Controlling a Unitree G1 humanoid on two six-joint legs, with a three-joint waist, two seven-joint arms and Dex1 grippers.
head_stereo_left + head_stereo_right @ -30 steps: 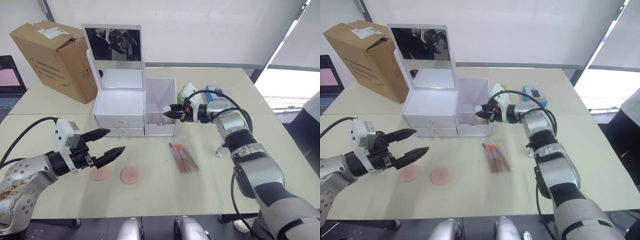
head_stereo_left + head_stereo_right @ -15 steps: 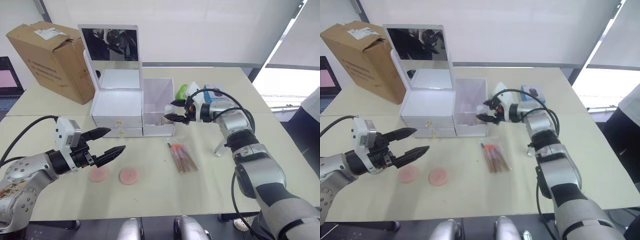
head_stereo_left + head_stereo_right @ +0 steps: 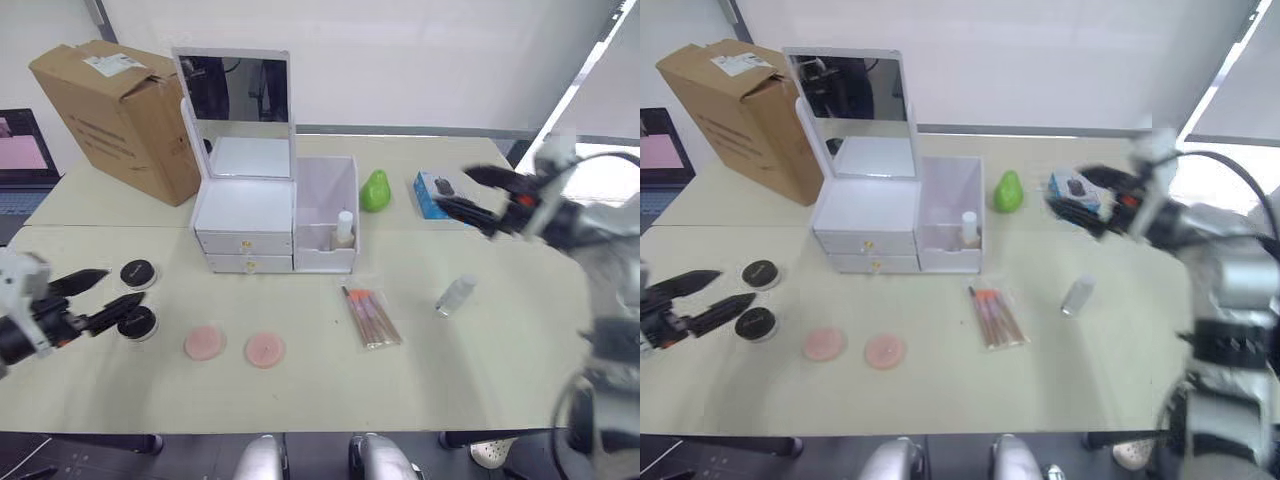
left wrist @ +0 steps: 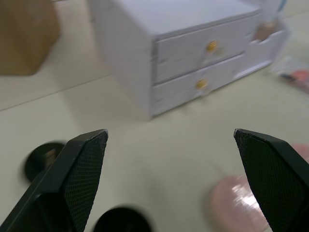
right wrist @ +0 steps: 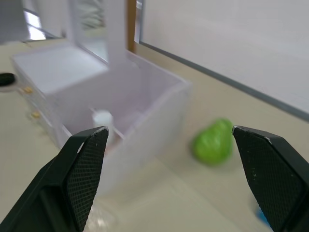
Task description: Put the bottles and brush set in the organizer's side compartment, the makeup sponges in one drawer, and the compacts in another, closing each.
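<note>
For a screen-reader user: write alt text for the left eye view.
A white organizer with an upright mirror stands on a beige table, one bottle already in its side compartment. In front are two pink makeup sponges, a brush set, a clear bottle and two black compacts; both grippers are open.

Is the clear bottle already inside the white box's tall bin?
No, the clear bottle stands on the table, apart from the side compartment, which holds the other bottle.

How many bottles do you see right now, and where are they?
2. One white-capped bottle stands upright inside the side compartment of the organizer. The clear bottle stands on the table, right of the brush set.
</note>
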